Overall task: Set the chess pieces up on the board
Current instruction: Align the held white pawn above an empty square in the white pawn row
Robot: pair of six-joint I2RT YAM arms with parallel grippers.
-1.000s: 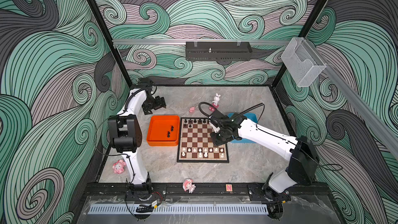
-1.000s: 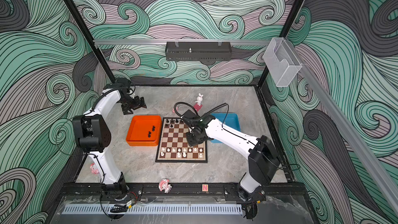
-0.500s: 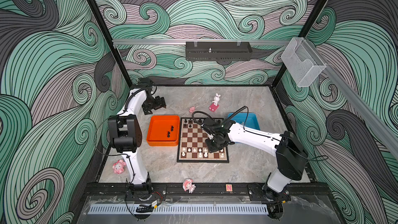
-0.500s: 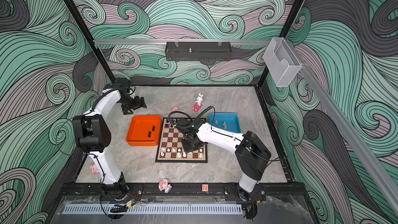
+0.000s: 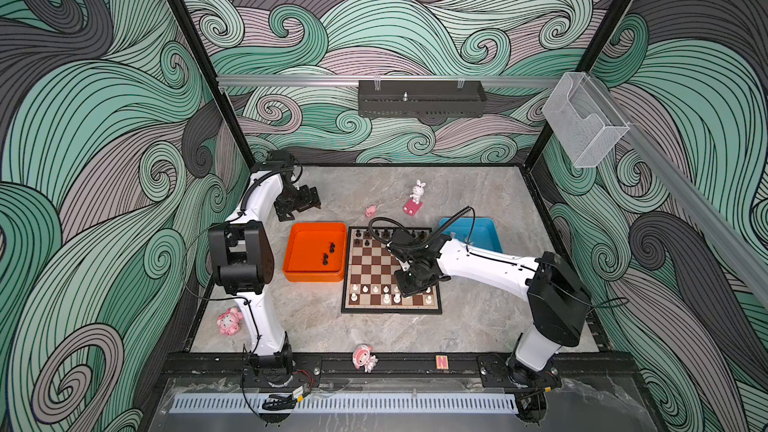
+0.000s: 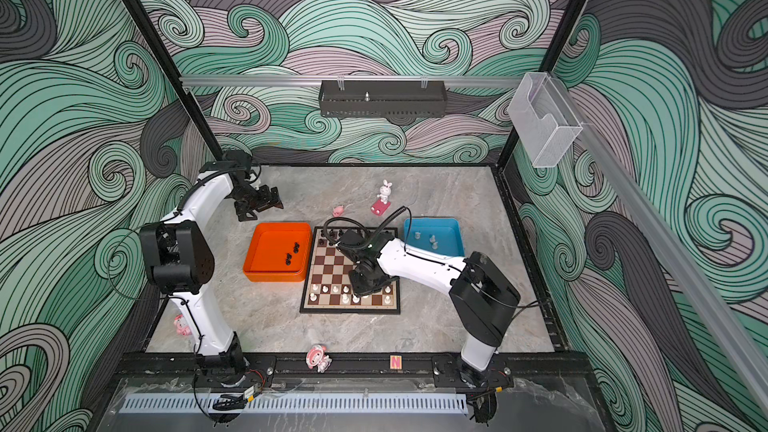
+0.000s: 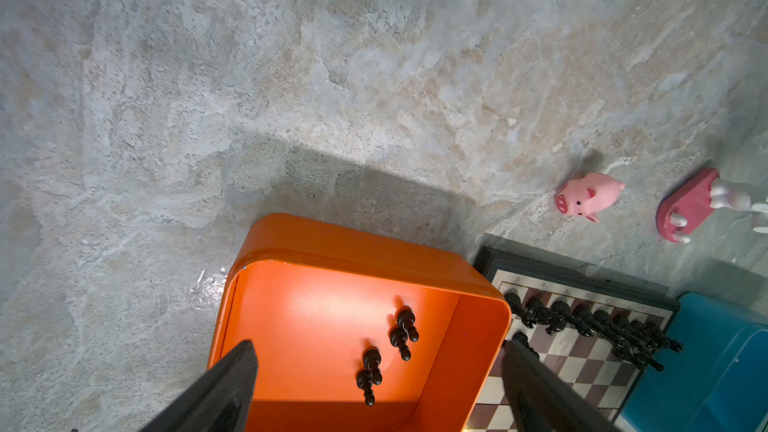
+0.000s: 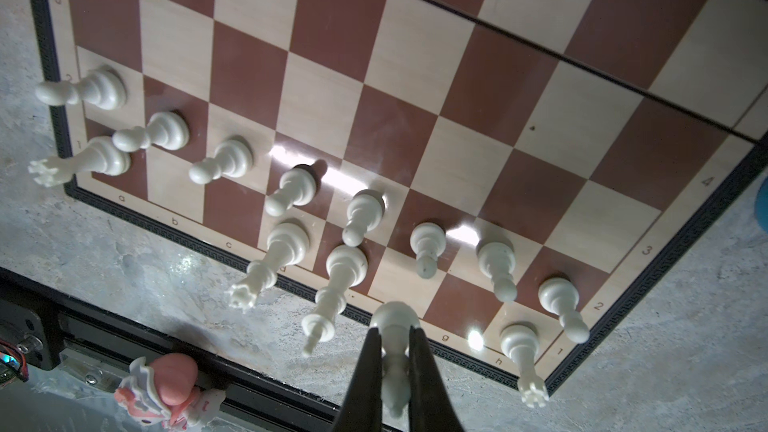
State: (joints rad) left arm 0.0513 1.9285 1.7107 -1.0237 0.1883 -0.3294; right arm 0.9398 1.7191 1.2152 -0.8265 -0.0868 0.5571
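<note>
Placing step: right gripper (image 8: 395,332) clenched on white piece (image 8: 392,314) at empty back-row square of board (image 8: 415,76). Next: seat upright, release. Left gripper (image 7: 379,344) spread wide, empty, above orange tray (image 7: 353,238).

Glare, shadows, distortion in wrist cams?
Right wrist view: white glare patches on the board, white pieces splay outward from lens distortion, jaws cover part of the gripped white piece. Left wrist view: bright hotspot in the orange tray, hard shadow on the table.

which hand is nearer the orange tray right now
Left. The left hand hangs open just behind the orange tray, near its far rim. The right hand is over the near rows of the board, shut on a white chess piece.
</note>
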